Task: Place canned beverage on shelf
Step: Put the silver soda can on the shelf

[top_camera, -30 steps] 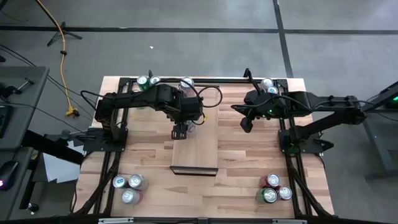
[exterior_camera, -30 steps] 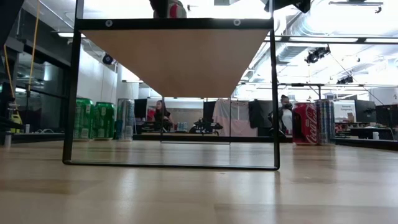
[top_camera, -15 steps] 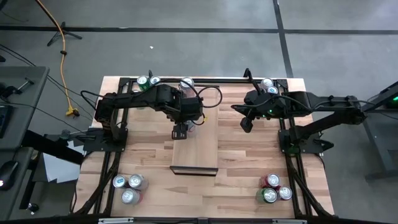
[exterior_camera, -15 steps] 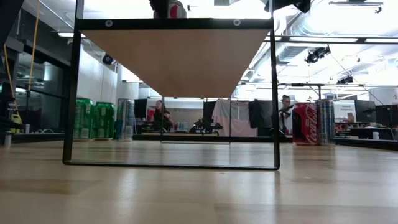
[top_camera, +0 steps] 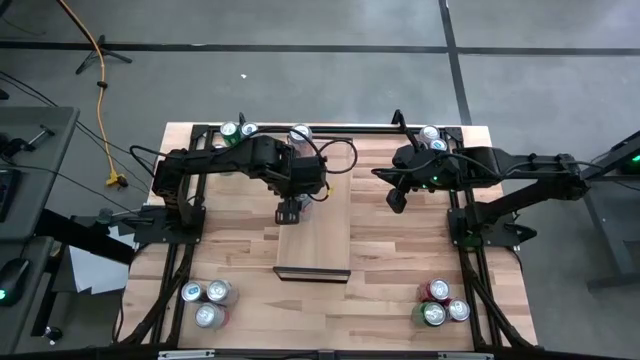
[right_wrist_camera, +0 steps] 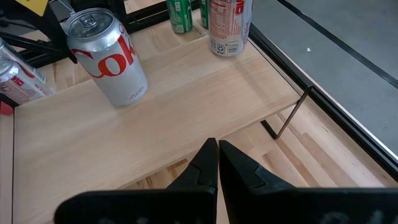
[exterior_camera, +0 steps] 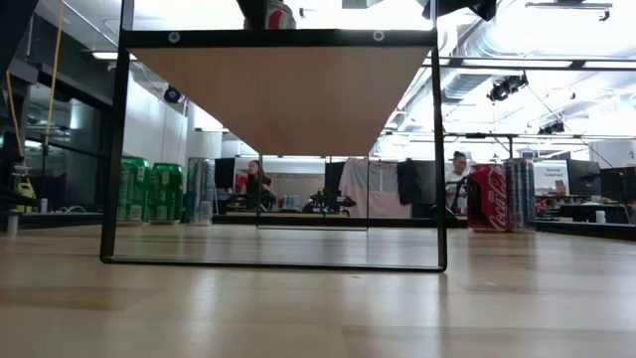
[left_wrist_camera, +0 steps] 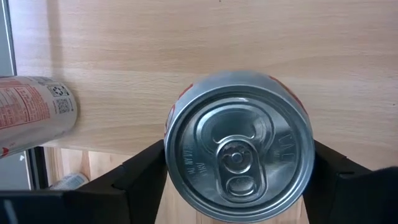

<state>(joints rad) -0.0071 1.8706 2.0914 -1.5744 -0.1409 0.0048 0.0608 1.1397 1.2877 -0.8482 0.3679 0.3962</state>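
I count thirteen cans, two arms and one shelf (top_camera: pixel 313 245). Three cans (top_camera: pixel 206 300) cluster at the surface's (top_camera: pixel 390 260) near-left corner and three more (top_camera: pixel 441 304) at its near-right. Two green cans (top_camera: pixel 238 130) and a silver one stand at the far left and a red and a silver one (top_camera: pixel 433 138) at the far right.

The shelf, a pale board raised on a thin black frame, carries the last two cans. The Coke can (right_wrist_camera: pixel 109 56) is silver with red lettering, its pull-tab top unopened. It stands upright toward the shelf's far half. A red-and-white can (right_wrist_camera: pixel 230 22) stands at the far end.

The left gripper (top_camera: pixel 290 208) hangs over the Coke can with its fingers (left_wrist_camera: pixel 140 171) flanking it. I cannot tell whether they pinch it. The right gripper (right_wrist_camera: pixel 217 152) hangs just right of the shelf, fingers pressed together.
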